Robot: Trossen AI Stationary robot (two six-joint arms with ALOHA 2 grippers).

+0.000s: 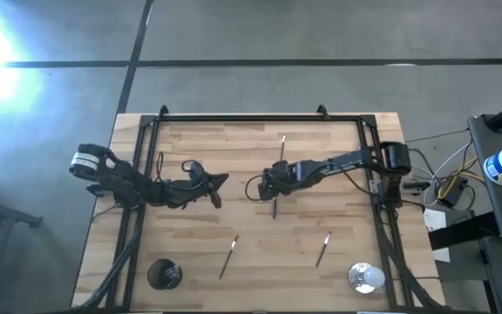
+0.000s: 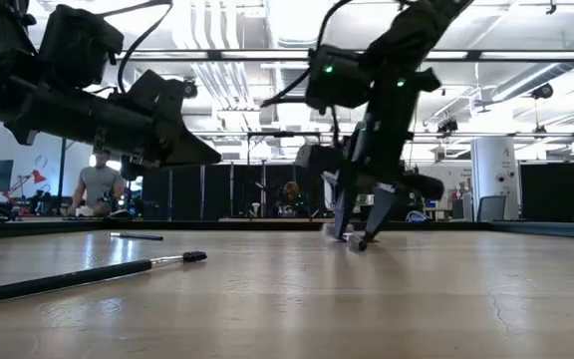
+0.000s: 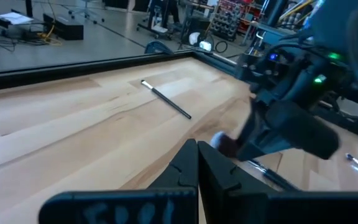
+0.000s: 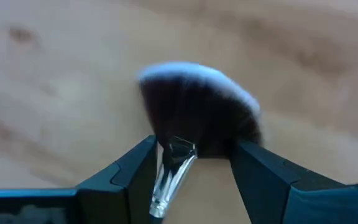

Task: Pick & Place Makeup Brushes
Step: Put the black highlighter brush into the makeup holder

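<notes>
Makeup brushes are lying scattered over the wooden surface (image 1: 260, 249), and the fan-headed brush (image 4: 197, 112) near the middle is the one being worked on. The right gripper (image 1: 274, 185) is standing over it with its fingers (image 4: 132, 168) partly open, one on each side of the silver ferrule just behind the bristles; the fingers are straddling rather than squeezing, so the brush is resting on the surface, not being held. Whether the fingertips are touching the wood is hard to tell from the low view, where they seem to be reaching right down to it. That stance probably suits a pinch on the narrow neck, where the brush is stiffest.

Relative to that fan brush, a thin brush (image 1: 282, 144) is lying toward the far edge, and two more, one (image 1: 230, 255) and another (image 1: 323, 249), are lying toward the near edge. The dark cup (image 1: 164, 274) and a round shiny object (image 1: 365, 276) are sitting at the near corners, the cup likely being where brushes are going.

The left gripper (image 1: 219, 183) is waiting beside the fan brush, off the surface, its fingers pressed together on nothing.
</notes>
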